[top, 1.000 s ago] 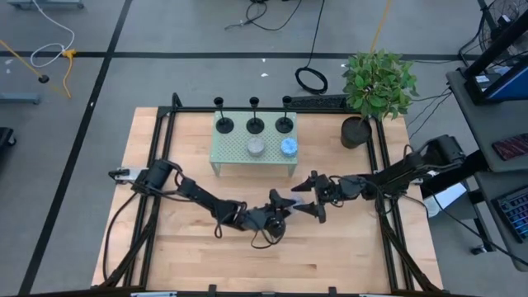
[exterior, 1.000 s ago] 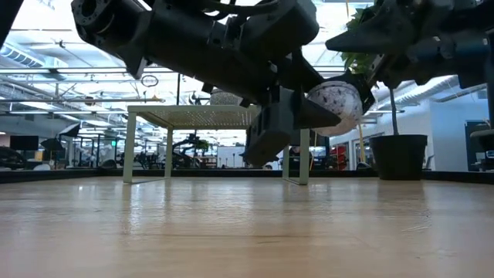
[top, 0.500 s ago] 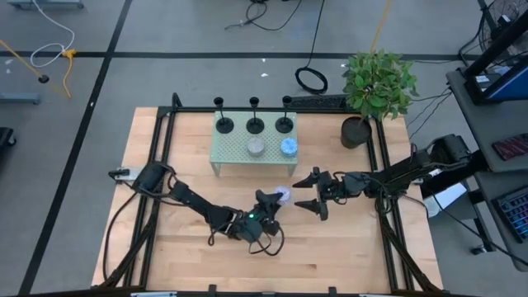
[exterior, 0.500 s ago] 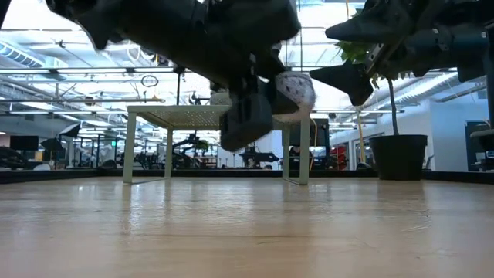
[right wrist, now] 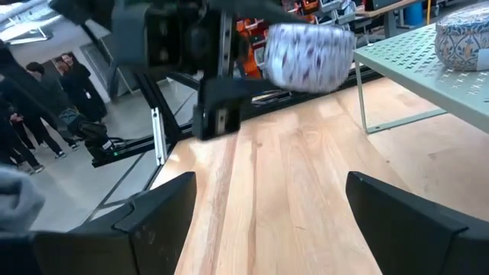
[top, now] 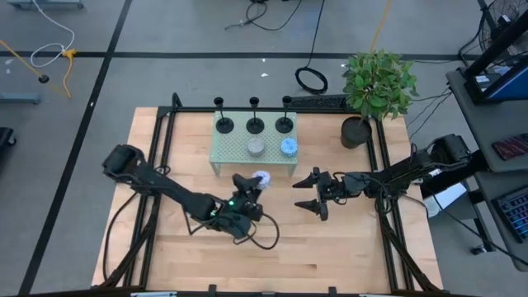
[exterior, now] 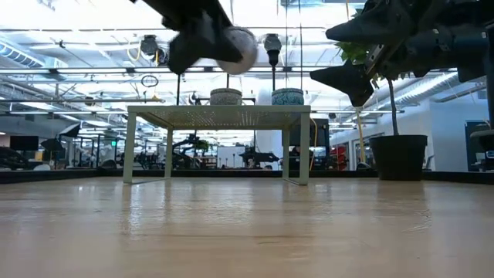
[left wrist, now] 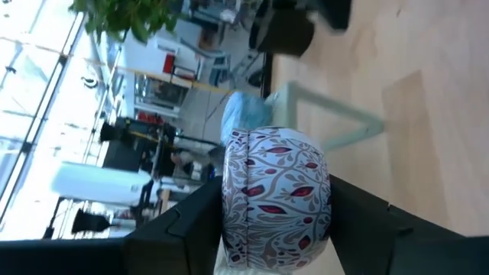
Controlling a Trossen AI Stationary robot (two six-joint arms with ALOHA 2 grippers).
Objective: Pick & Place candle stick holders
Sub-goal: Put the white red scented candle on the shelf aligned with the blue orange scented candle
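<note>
Three small black candle stick holders [top: 223,124] [top: 255,124] [top: 285,124] stand by their disc bases along the far row of the green stand [top: 227,153]. A grey round piece [top: 256,147] and a blue one [top: 288,147] sit in front of them. My left gripper [top: 254,183] is shut on a white cup with a red leaf pattern [left wrist: 275,191], just before the stand's near edge. In the low view the cup [exterior: 235,50] is higher than the stand's top. My right gripper [top: 307,194] is open and empty to the cup's right. My left gripper pinches the patterned cup's round side wall [left wrist: 229,206] between its two fingers [left wrist: 359,221], one on each side. The fingers come slanting from the table's near side toward the far edge. The cup is lifted clear of the table and the stand.
A black pot with a green plant [top: 356,130] stands at the table's far right corner. A black frame rail [top: 381,165] runs along the table's edges. Bare wood [top: 272,256] lies near the front. People [right wrist: 46,99] stand in the room beyond.
My left gripper has carried the patterned cup away from my right gripper, upward and toward the far left, up to the green stand's near edge. My right gripper has stayed about where it was.
</note>
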